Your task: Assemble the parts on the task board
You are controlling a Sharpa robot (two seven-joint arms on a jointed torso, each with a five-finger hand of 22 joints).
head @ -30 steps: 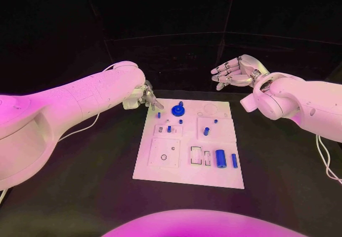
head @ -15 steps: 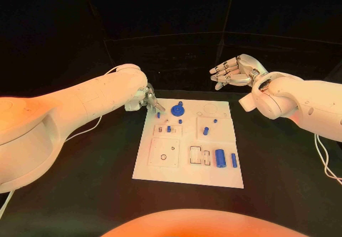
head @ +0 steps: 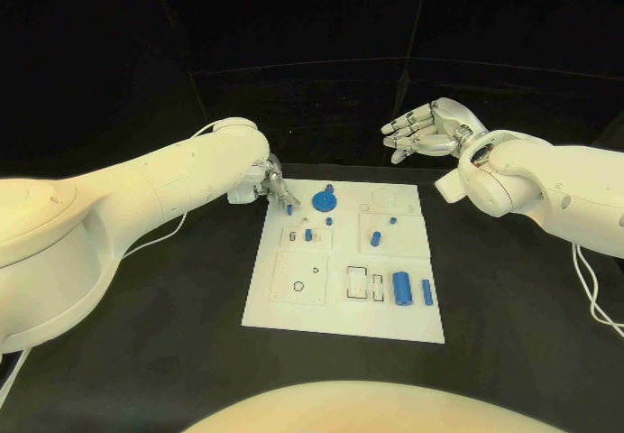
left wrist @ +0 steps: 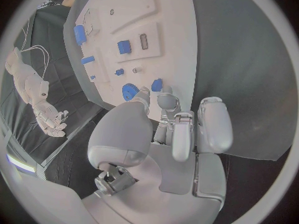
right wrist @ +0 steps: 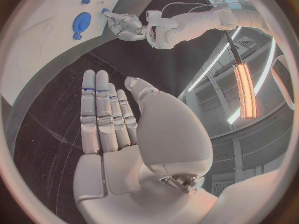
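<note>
Patience looks like the key here: the silver left hand (head: 270,180) hangs over the far left corner of the white task board (head: 294,305), fingertips (left wrist: 166,101) closing on a small blue peg (left wrist: 157,84) beside the round blue gear-like part (head: 324,198). I judge it should pinch squarely and lift straight. Whether it actually grips the peg, I cannot tell. Further right, the silver right hand (head: 423,126) hovers beyond the board's far edge, fingers close together, holding nothing.
</note>
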